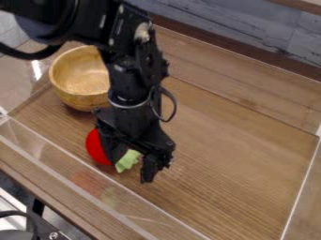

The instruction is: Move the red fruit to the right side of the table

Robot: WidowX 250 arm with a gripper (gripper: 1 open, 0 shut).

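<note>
The red fruit (97, 144) lies on the brown wood-grain table (238, 141) near its front left part, with its light green leafy stem (127, 161) sticking out to the right. My black gripper (130, 159) points straight down over the fruit. Its jaws stand open, one finger (152, 165) to the right of the stem and the other on the fruit's near side. Most of the fruit is hidden behind the gripper; only its left edge shows. I cannot tell whether the fingers touch it.
A wooden bowl (78, 77) stands at the back left, just behind the arm. Clear acrylic walls (51, 159) edge the table along the front and the sides. Bare wood stretches across the right half.
</note>
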